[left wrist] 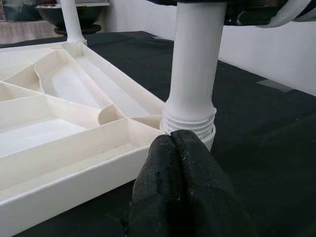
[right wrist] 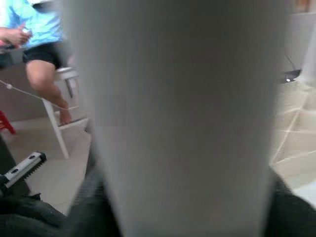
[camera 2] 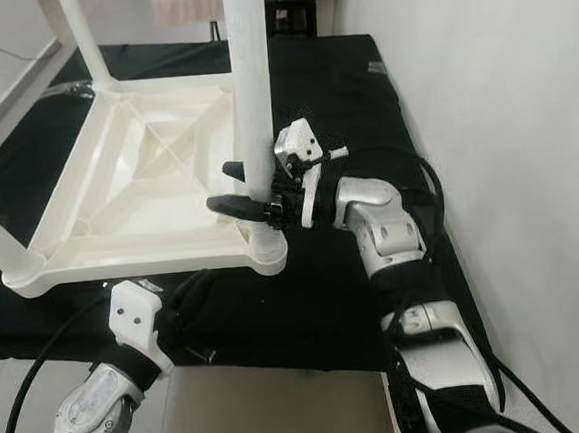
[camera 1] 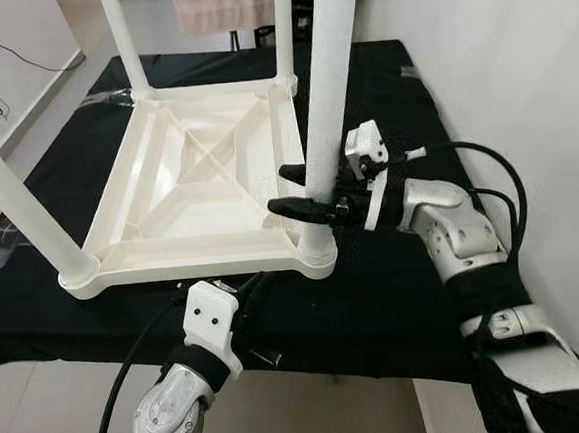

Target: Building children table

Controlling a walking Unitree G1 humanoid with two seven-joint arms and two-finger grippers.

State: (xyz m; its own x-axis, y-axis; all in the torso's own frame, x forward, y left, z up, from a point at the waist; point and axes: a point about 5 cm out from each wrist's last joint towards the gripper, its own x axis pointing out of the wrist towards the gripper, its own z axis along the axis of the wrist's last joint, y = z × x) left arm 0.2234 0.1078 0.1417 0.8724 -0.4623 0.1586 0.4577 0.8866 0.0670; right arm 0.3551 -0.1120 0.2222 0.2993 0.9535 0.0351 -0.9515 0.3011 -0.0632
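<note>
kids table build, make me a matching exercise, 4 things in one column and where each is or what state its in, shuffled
Things:
1. right gripper
2. left gripper
3. white tabletop
4. near right leg

Places or states:
a. fingers together, near the threaded base of a leg
b. upside down on the black cloth
c. fingers on either side of a white leg, low down
d. standing upright in the tabletop's corner socket

Pairs: 1-c, 2-a, 3-b, 4-d
</note>
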